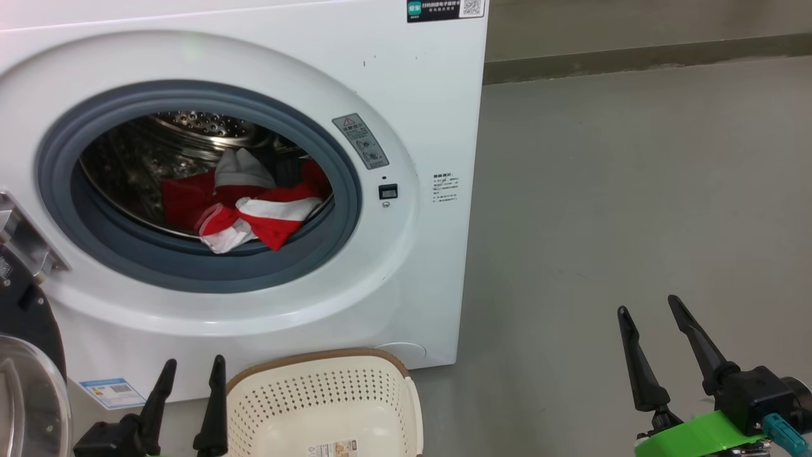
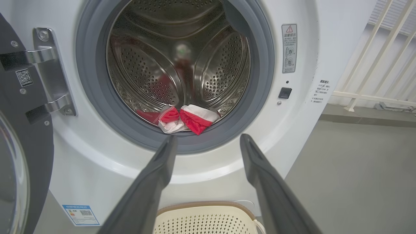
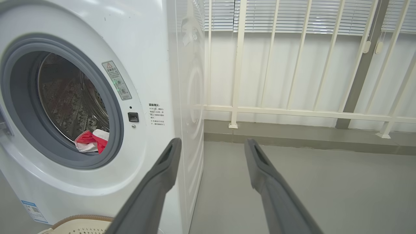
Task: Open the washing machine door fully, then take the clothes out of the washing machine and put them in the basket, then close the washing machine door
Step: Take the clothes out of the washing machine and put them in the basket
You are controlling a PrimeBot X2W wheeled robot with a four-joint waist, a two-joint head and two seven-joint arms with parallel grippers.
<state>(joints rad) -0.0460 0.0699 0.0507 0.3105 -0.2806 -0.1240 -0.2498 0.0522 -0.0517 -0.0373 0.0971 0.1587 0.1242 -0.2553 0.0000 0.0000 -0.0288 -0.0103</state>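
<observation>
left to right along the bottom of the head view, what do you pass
washing machine door swung open at the far left → left gripper, open → basket on the floor before the machine → bare floor → right gripper, open

Head view looking down on the washing machine [image 1: 412, 127], left wrist facing it squarely, right wrist viewing obliquely, all sharing the clothes [image 1: 273, 219]

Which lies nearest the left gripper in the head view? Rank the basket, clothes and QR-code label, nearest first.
1. basket, on the floor just right of the left gripper.
2. clothes, above it, in the washing machine opening.
3. QR-code label, far upper right, at the machine's top.
</observation>
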